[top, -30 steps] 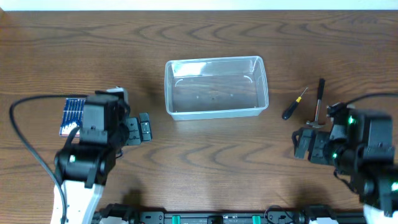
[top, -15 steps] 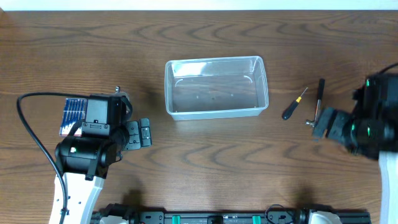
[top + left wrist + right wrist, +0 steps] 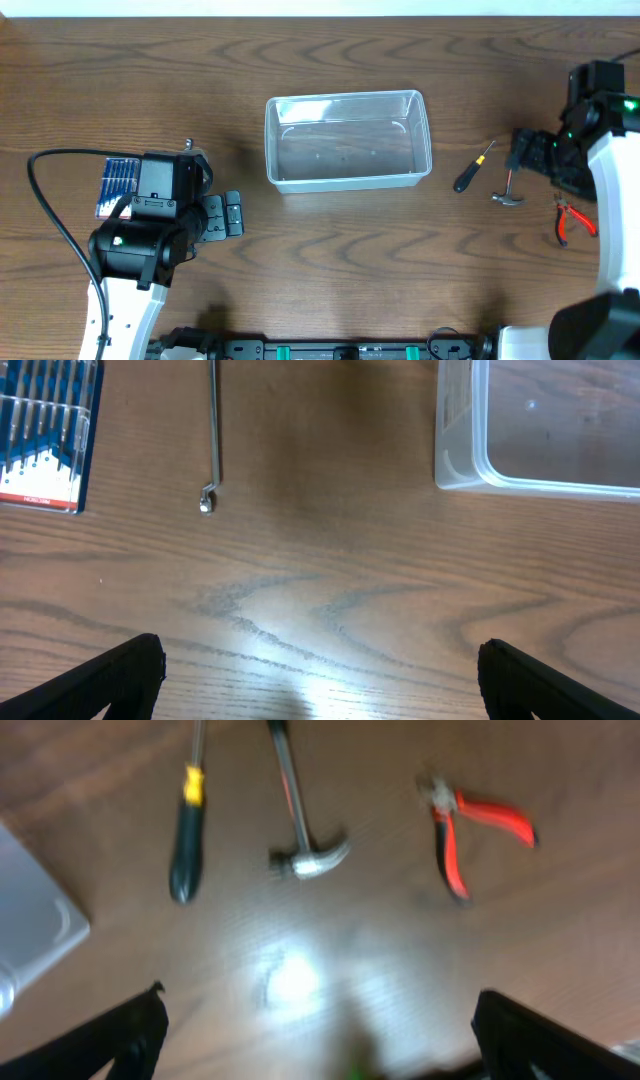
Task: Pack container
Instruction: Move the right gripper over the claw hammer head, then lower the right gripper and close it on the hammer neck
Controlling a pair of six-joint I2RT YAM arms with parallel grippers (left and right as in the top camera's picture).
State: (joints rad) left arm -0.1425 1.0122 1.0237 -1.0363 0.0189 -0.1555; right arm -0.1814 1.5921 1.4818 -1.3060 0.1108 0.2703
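Both hands wide open, nothing in either; no pick made yet. Left hand point(image 3: 318, 675) hovers over bare wooden bench point(image 3: 330, 600). Beyond it lie a thin metal rod with a bent end point(image 3: 213, 430) and a flat blue pack of bits point(image 3: 45, 435). Right hand point(image 3: 315, 1030) hangs above a small steel-headed hammer point(image 3: 300, 830), a black-handled screwdriver with a yellow band point(image 3: 185, 830) and red-handled pliers point(image 3: 470, 825). Farthest, the container point(image 3: 347, 140) — a clear plastic rectangular tub — sits mid-bench, mouth up, empty. My reading: tools flank it so either arm can reach and drop them in.
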